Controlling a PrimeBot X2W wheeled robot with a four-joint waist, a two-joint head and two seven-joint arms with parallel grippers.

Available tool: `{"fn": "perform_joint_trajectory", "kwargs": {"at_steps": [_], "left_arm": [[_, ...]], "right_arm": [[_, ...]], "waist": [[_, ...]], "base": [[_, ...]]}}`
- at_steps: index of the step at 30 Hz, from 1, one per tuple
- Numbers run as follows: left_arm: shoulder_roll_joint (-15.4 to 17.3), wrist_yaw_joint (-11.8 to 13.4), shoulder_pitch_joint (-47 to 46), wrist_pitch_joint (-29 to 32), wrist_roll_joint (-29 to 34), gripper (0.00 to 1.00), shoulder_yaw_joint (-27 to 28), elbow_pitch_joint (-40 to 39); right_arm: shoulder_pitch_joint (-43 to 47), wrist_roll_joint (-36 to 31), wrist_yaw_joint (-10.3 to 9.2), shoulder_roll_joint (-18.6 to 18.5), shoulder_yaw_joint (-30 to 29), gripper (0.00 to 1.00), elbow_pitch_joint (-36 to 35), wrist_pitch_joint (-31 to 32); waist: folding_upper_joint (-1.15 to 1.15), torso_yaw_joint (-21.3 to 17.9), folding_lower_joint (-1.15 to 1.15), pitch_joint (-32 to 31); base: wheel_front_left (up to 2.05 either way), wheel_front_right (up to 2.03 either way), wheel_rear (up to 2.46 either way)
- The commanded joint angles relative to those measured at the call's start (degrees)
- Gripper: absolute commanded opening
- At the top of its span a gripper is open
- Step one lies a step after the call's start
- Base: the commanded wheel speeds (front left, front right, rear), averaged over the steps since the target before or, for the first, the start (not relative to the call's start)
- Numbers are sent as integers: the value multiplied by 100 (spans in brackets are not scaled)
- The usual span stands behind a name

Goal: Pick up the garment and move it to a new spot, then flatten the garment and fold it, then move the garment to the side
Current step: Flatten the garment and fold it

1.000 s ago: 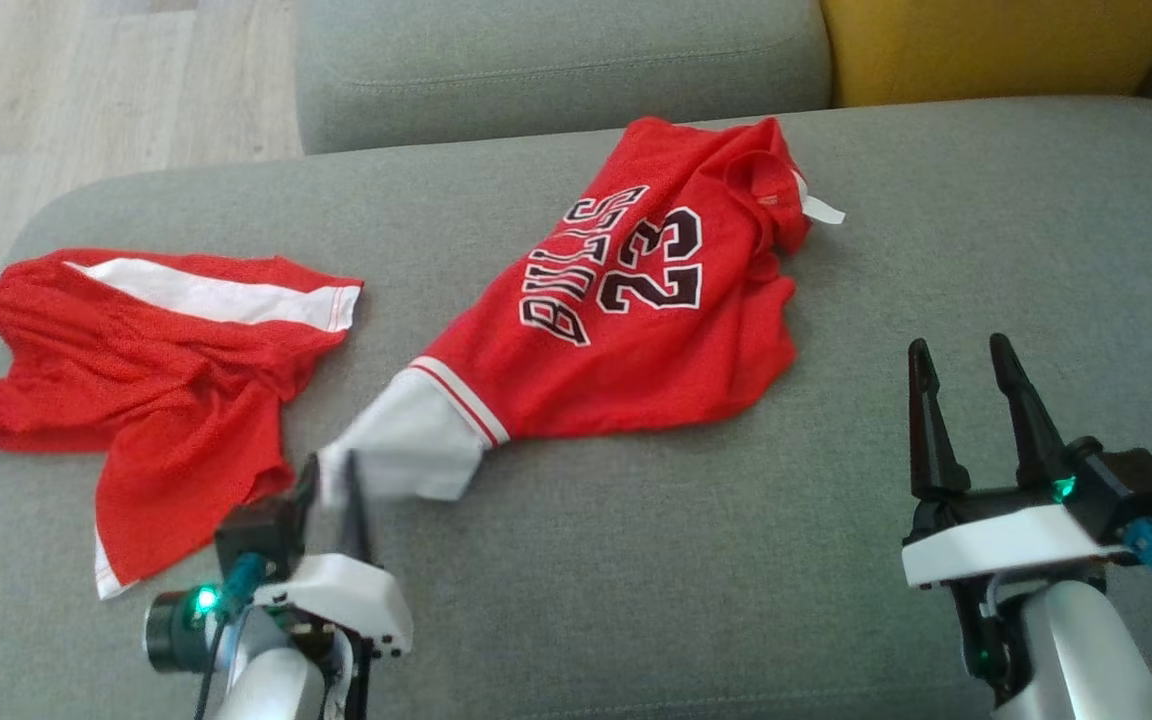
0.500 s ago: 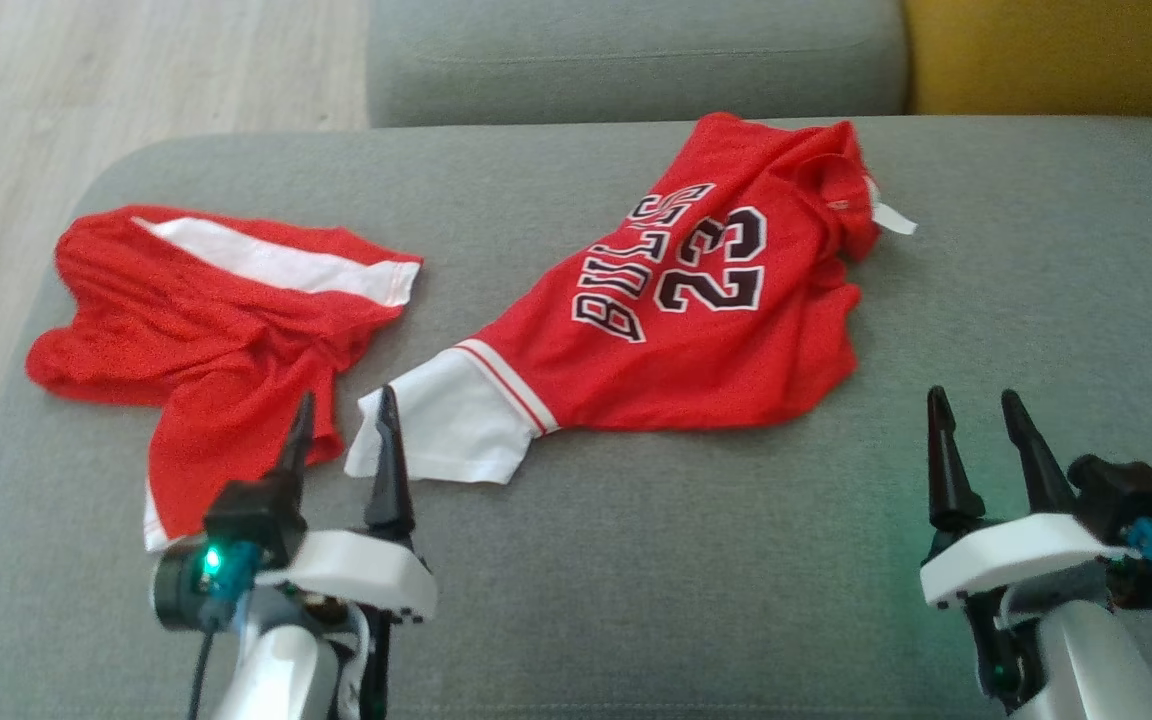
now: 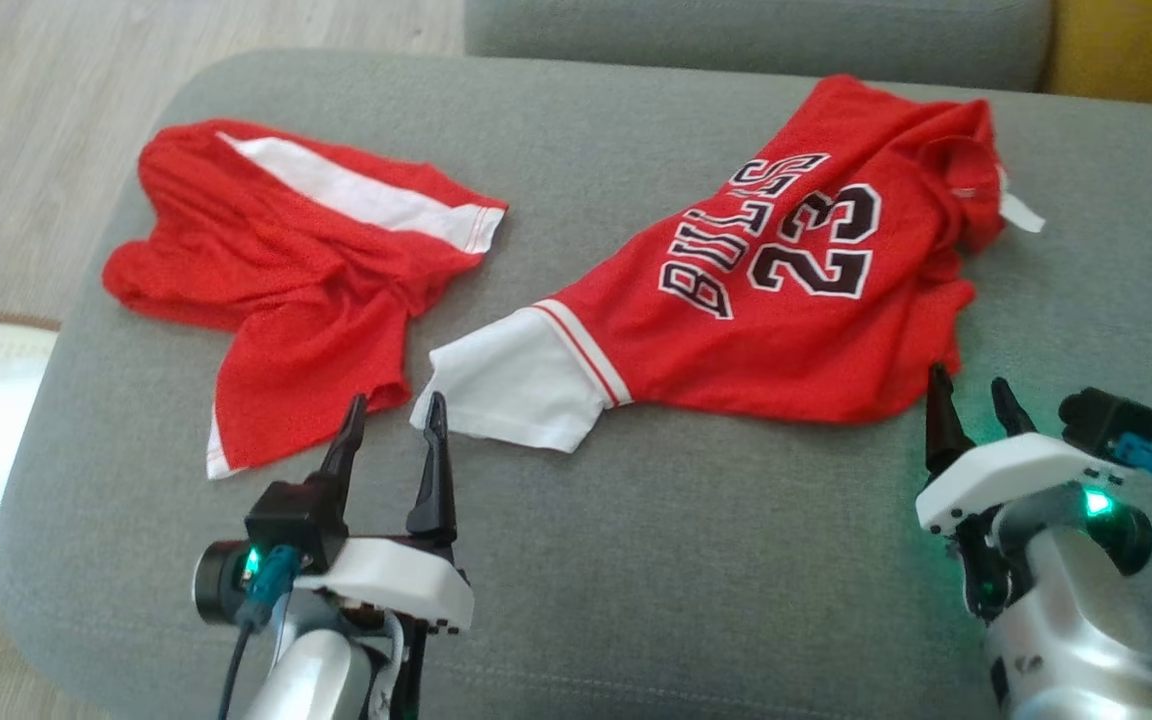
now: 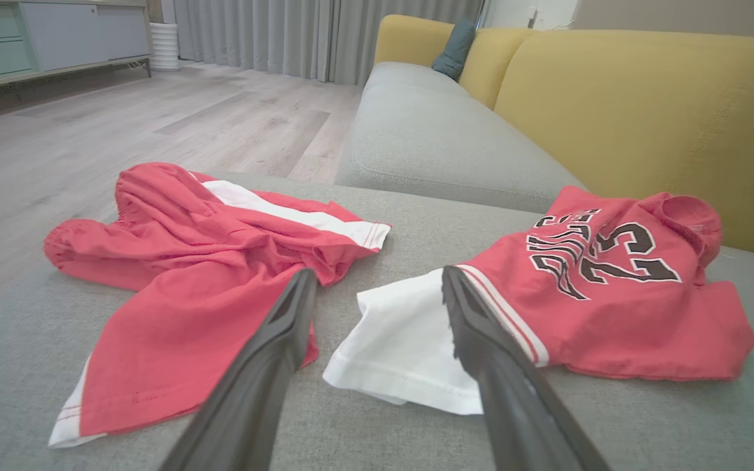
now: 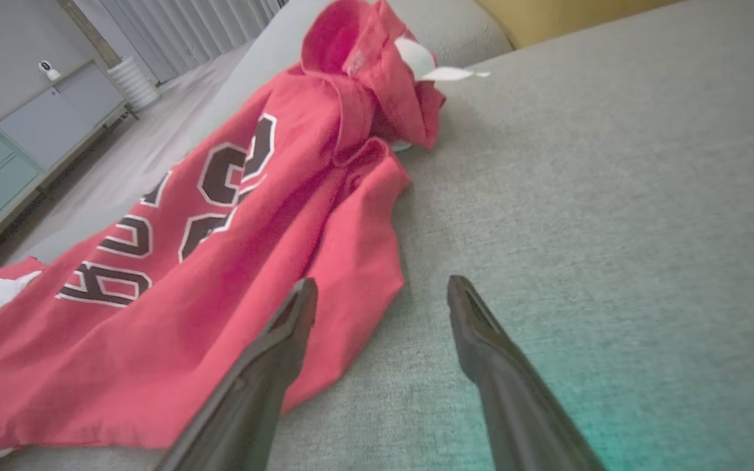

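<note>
red mesh white-hemmed jersey (image 3: 786, 335) crumpled on grey fabric sofa cushion (image 3: 686, 560) | left gripper (image 3: 396, 400) spread, empty; right gripper (image 3: 966, 377) spread, empty | risk: snagging neighbouring red white-striped shorts (image 3: 276, 260) with the left; losing jersey from shallow pinch

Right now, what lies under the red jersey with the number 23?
The jersey lies on the grey sofa cushion, which shows all around its edges. Its bunched end is folded over itself; what sits beneath the cloth is covered.
</note>
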Motion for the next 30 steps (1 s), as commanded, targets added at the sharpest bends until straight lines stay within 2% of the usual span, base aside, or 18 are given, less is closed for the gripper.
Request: {"fn": "perform_joint_trajectory", "kwargs": {"at_steps": [1, 7, 8, 9, 10, 15, 20, 25, 30], "left_arm": [[0, 25, -328, -70, -5, 100, 132, -184], [0, 39, -382, -70, -11, 100, 93, -163], [0, 42, -383, -70, -6, 100, 99, -157], [0, 46, -381, -70, 0, 100, 108, -150], [0, 50, -374, -70, 9, 100, 123, -138], [0, 26, -315, -70, 11, 100, 154, -74], [0, 48, -205, -70, -63, 100, 138, -74], [0, 68, -82, -70, -121, 100, 90, -85], [0, 113, -57, -70, -206, 100, 28, -124]], "right_arm": [[-297, -80, -4, -20, 81, 100, -26, -81], [-765, -285, -4, -20, -95, 100, 780, -307], [-831, -293, -4, -20, -102, 87, 894, -346], [-898, -288, -4, -20, -96, 32, 997, -389], [-958, -308, -4, -20, -81, 0, 1082, -448], [-1092, -469, -4, -20, -57, 0, 1305, -688], [-909, -908, -4, -20, -381, 0, 1069, -776], [-470, -1708, -4, -67, -893, 0, 348, -787], [-44, -2319, -4, -72, -1475, 0, -525, -545]], "waist": [[0, 91, 0, 90], [0, 168, 0, 175], [0, 161, 0, 177], [0, 145, 0, 175], [0, 115, 0, 161], [0, -138, 0, 4], [0, -510, 0, -246], [0, -872, 0, -454], [0, -1028, 0, -538]], "base": [[0, 0, 0], [0, 0, 0], [0, 0, 0], [0, 0, 0], [0, 0, 0], [0, 0, 0], [0, 0, 0], [0, 0, 0], [0, 0, 0]]}}
